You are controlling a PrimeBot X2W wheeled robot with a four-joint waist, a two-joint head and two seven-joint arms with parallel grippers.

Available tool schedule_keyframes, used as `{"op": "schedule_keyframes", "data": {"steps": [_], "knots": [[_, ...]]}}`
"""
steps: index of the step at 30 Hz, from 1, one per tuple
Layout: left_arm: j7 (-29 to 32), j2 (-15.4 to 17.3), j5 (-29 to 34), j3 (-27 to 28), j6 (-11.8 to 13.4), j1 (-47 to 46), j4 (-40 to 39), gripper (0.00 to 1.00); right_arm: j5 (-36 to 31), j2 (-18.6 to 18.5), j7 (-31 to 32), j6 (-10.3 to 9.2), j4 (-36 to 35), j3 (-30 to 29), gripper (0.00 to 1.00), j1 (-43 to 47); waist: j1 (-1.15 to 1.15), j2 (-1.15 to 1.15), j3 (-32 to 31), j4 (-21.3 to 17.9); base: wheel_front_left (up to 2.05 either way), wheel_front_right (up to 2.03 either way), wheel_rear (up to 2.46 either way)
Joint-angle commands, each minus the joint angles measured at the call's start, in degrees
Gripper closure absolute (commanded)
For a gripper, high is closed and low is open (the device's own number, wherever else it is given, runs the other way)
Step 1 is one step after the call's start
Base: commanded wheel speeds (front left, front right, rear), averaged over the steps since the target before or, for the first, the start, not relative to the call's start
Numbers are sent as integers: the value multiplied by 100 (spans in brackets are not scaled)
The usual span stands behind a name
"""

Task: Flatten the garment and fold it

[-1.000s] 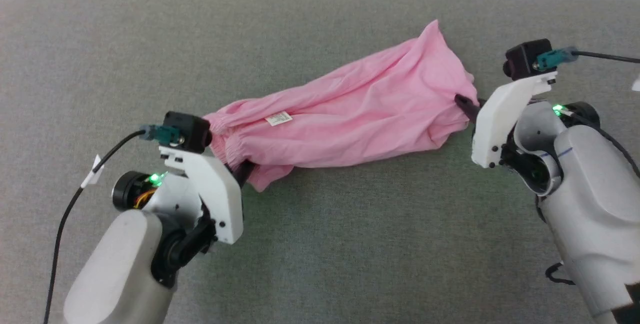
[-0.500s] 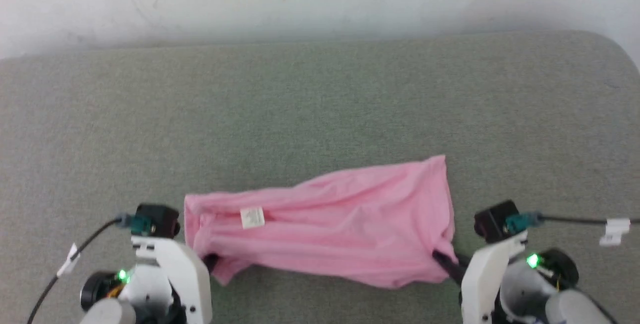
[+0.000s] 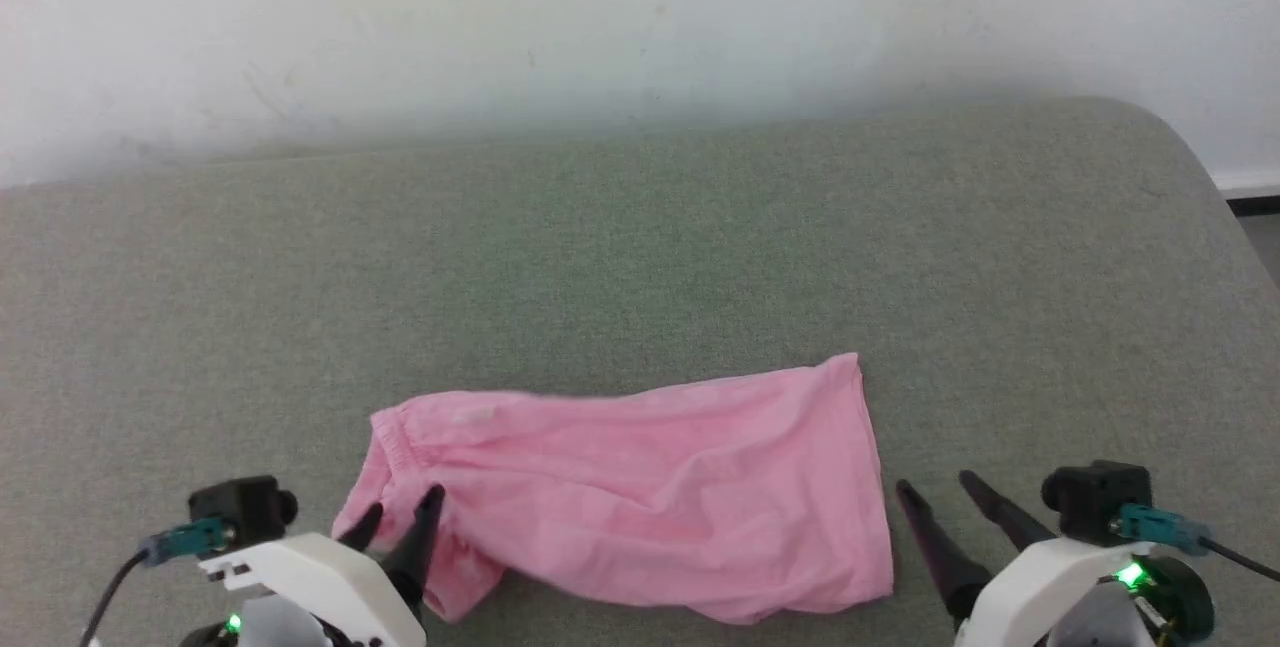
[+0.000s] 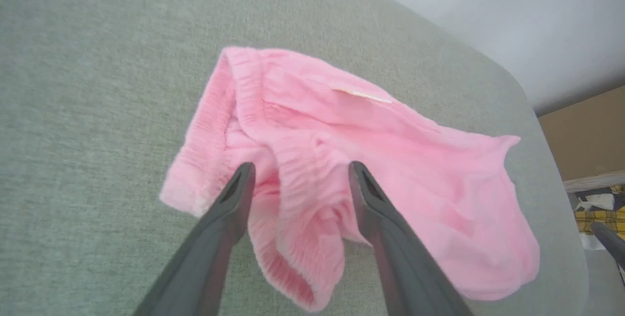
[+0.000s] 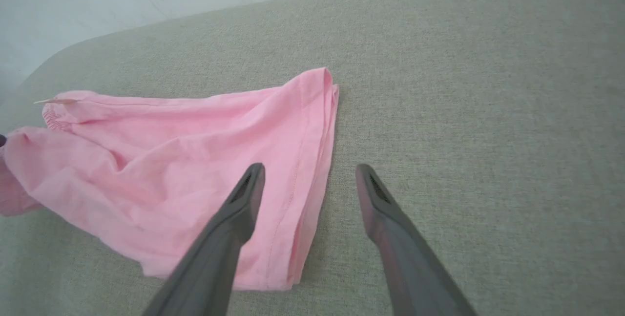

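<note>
Lying spread yet creased on the grey fabric worktop (image 3: 640,257), the thin pink cloth shorts (image 3: 640,517) await folding; left gripper (image 3: 403,500) and right gripper (image 3: 932,480) stand open, empty.

Released — the garment (image 3: 650,487) lies slack; left claw (image 3: 402,501), right claw (image 3: 935,482) spread wide.

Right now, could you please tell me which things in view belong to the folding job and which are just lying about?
Job: pink shorts; left gripper, open over the waistband; right gripper, open at the leg hem; grey fabric surface under them.
Lying about: yellow clutter past the surface's edge, too small to identify.
</note>
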Motion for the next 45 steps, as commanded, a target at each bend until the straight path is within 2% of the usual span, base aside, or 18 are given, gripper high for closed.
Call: {"op": "schedule_keyframes", "data": {"steps": [1, 8, 14, 17, 23, 31, 35, 36, 37, 38, 45], "knots": [[-179, -4, 52, 80, 39, 61, -106, 0, -69, 45, -78, -3, -82, -89, 0, 85, 0, 0, -84, 59, 0, 0, 0], [-1275, -67, 536, 251, 16, 61, -394, 0, -144, 89, 188, -3, -299, -652, 0, 197, 0, 0, -300, 228, 0, 0, 0], [-2726, -105, 1249, 196, -186, -81, -120, 0, 47, -213, 1080, -3, -212, -734, 0, 116, 0, 0, -323, 406, 0, 0, 0], [-3263, -122, 1538, 125, -239, -84, 158, 0, 246, -356, 1451, -3, -76, -657, 0, 14, 0, 0, -322, 498, 0, 0, 0], [-3579, -107, 1962, 37, -359, -189, 470, 0, 578, -491, 1861, -3, 479, -418, 0, -405, 0, 0, -212, 683, 0, 0, 0], [-3632, -177, 2241, 118, -514, -222, 517, 0, 957, -384, 1949, -3, 1735, -120, 0, -1140, 0, 0, -126, 849, 0, 0, 0], [-3634, -279, 2341, 216, -601, -214, 438, 0, 1042, -363, 2190, -3, 2307, 71, 2, -1251, 0, 0, -97, 926, 0, 0, 0], [-3634, -303, 2366, 240, -626, -214, 420, 0, 1087, -339, 2267, -3, 2405, 125, 51, -1262, 0, 0, -95, 937, 0, 0, 0], [-3635, -326, 2394, 268, -640, -208, 411, 0, 1129, -321, 2316, -3, 2474, 169, 73, -1275, 0, 0, -94, 946, 0, 0, 0], [-3635, -338, 2431, 282, -650, -200, 421, 0, 1137, -330, 2339, -3, 2521, 211, 100, -1294, 0, 0, -92, 952, 0, 0, 0], [-3635, -467, 2525, 405, -783, -145, 494, 0, 1294, -421, 2047, -3, 2346, 323, 100, -1423, 0, 0, -203, 957, 0, 0, 0]]}}
